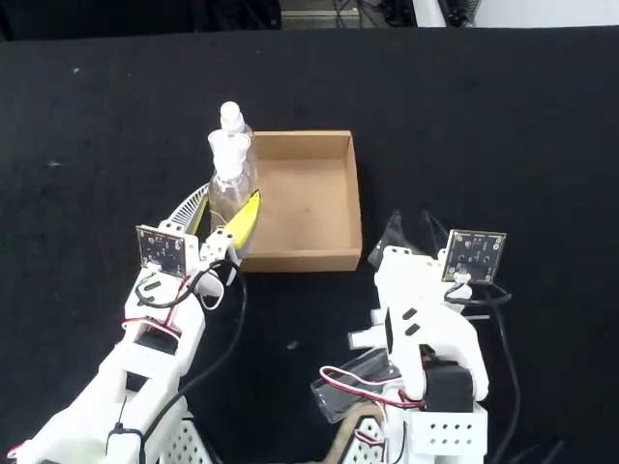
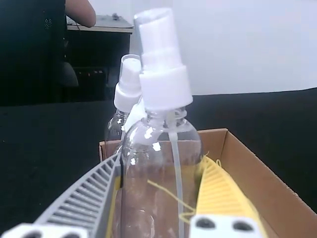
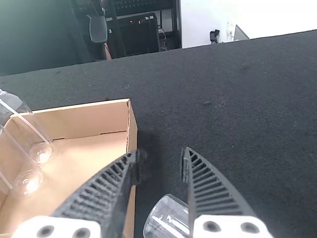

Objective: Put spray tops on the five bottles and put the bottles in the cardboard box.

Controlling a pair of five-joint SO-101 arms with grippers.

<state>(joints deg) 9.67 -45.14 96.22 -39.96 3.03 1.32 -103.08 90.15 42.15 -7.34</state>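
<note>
Left fingers clamped on the bottle: keep it upright, clear the box wall before lowering; right fingers sit apart

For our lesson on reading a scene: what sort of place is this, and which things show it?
Probably a robotics lab: white robot arms at a black table, the left gripper holding a spray bottle, and lit electronics in the room behind.

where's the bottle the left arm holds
High view: the clear bottle is clamped in the left jaws at the cardboard box's left wall, with a second spray-topped bottle behind it.
</note>
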